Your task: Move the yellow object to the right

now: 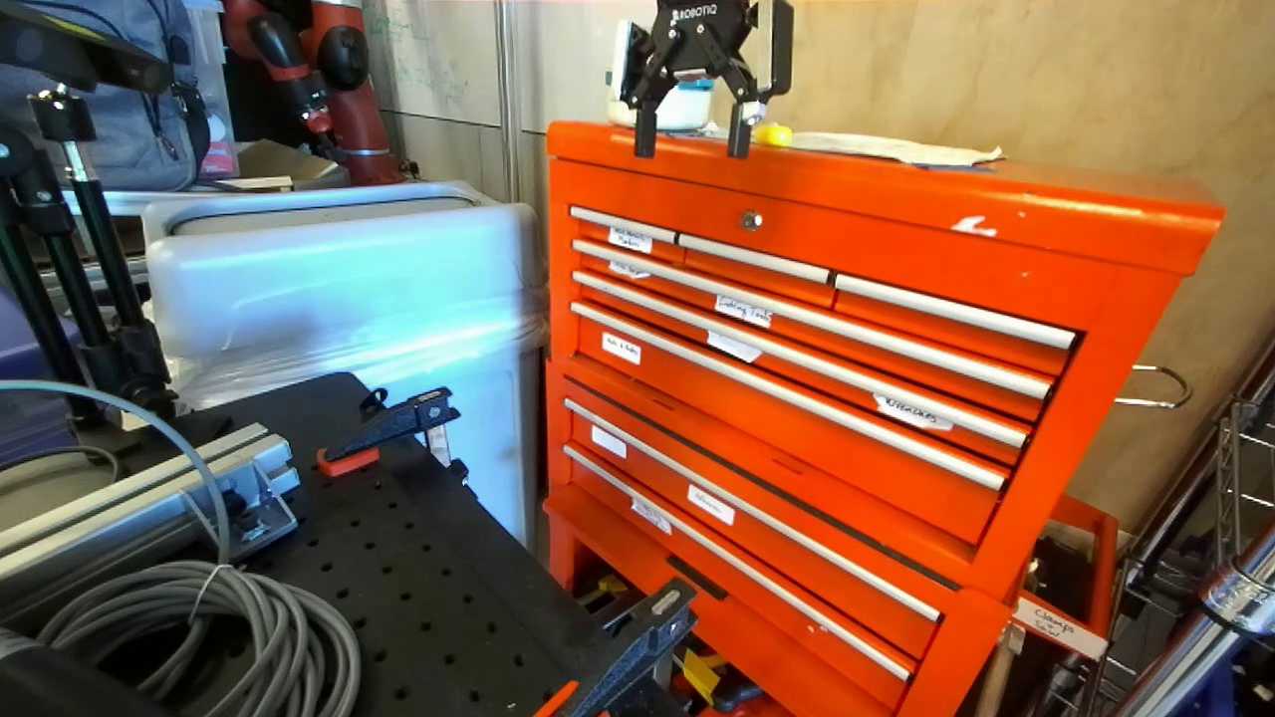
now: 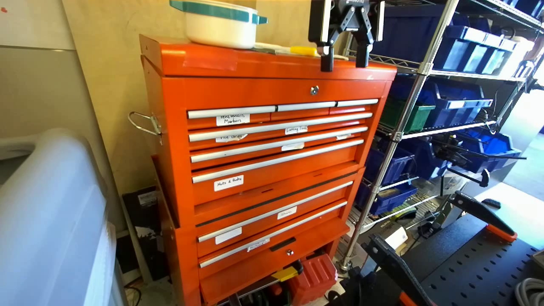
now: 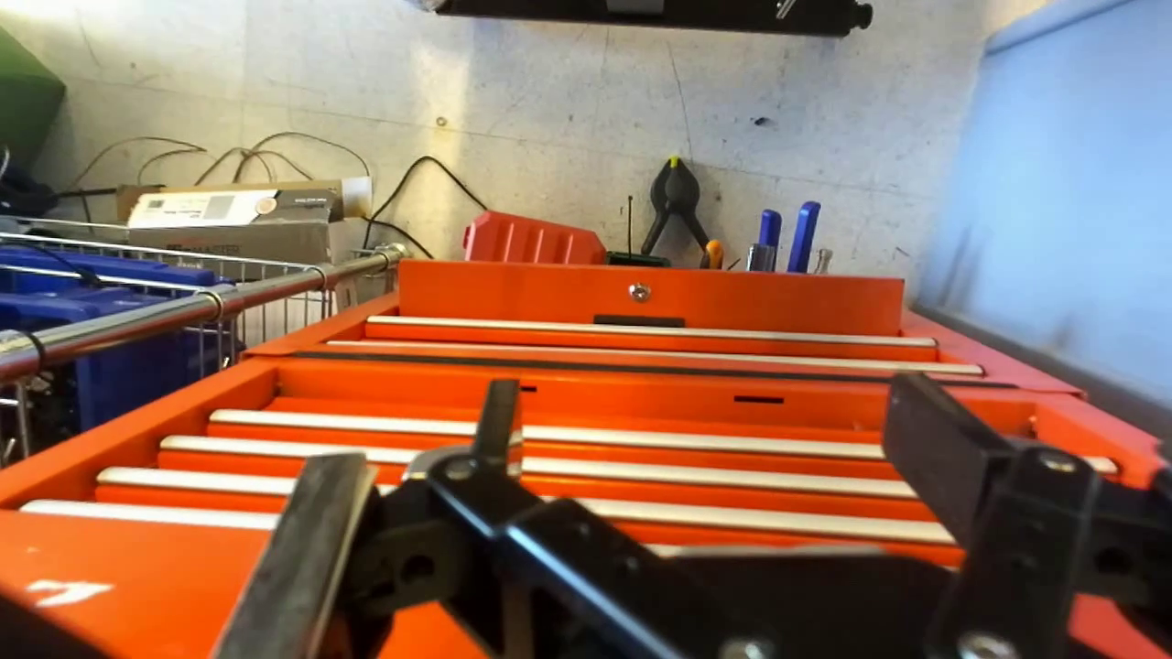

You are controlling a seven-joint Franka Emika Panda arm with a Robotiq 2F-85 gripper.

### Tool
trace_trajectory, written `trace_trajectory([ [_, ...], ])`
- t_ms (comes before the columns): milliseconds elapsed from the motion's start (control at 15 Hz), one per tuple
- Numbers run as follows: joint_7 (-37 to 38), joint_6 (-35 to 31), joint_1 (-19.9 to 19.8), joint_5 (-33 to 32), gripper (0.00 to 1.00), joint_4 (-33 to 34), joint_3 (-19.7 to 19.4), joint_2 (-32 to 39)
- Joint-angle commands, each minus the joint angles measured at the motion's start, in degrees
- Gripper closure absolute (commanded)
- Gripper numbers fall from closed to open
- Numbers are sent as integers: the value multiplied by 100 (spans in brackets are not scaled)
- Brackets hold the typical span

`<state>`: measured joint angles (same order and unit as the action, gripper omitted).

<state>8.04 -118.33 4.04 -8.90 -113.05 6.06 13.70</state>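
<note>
The yellow object (image 1: 773,134) is small and bright yellow and lies on top of the orange drawer chest (image 1: 637,179). It also shows in an exterior view (image 2: 304,51), beside a flat whitish cloth or paper. My gripper (image 1: 692,147) is open, with nothing between its fingers, and points down at the chest's top front edge. In an exterior view the gripper (image 2: 344,66) appears to the right of the yellow object, with its left finger close to it in the picture. In the wrist view the gripper's spread fingers (image 3: 705,403) stand over the drawer fronts. The yellow object is out of view there.
A white round container with a blue-green band (image 2: 221,32) stands on the chest top, partly behind the gripper in an exterior view (image 1: 687,105). A flat whitish cloth (image 1: 887,149) lies there too. Wire shelving with blue bins (image 2: 463,102) and a black perforated table (image 1: 418,568) stand nearby.
</note>
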Motion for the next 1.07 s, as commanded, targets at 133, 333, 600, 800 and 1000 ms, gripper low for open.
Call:
trace_trajectory([
  [133,-498,94,98,-58,0,724,-82,325],
  [333,-810,112,106,-284,0,1034,-119,444],
  [600,-1117,-271,115,-735,0,1252,-173,651],
  [800,-1346,-526,84,-754,0,1415,-172,885],
  [1000,-1575,-706,-10,-474,0,1601,-145,1100],
])
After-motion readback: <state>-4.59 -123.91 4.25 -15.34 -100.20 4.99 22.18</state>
